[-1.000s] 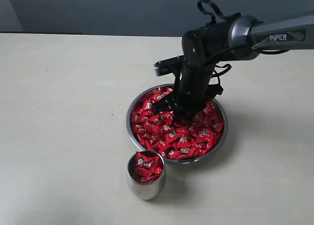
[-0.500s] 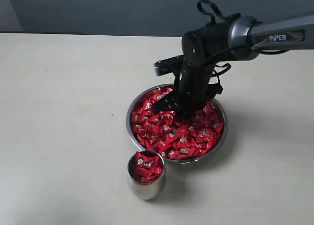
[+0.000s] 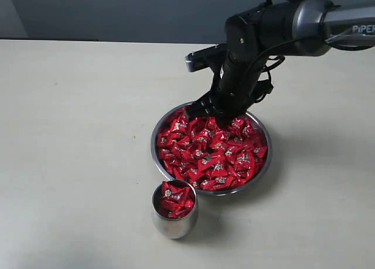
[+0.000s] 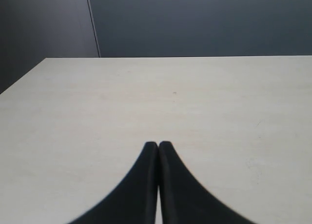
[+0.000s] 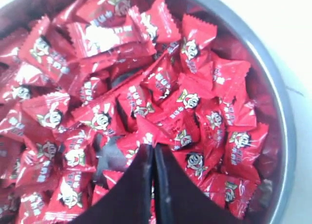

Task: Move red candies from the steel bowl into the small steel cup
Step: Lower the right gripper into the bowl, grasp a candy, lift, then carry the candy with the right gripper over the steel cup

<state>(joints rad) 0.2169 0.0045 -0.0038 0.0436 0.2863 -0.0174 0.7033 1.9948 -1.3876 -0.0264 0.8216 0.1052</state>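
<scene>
robot lab bench, pale tabletop [image 3: 70, 134], plain dark grey wall [image 3: 117, 11], piper-branded arm [image 3: 328, 18]

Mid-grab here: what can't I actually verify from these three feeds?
Right wrist view: whether the right gripper holds any of the red candies; its shut fingers hide the contact.
Exterior view: the arm covers those fingers and the steel bowl's far rim.
Exterior view: left gripper out of frame.

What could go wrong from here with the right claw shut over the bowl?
1. The right claw is shut tight over the steel bowl. Whether it holds any of the red candies is unclear, at best a wrapper edge, so it may carry nothing or drop one.
2. The small steel cup is already filled to its rim, so another candy may slide off onto the table.
</scene>
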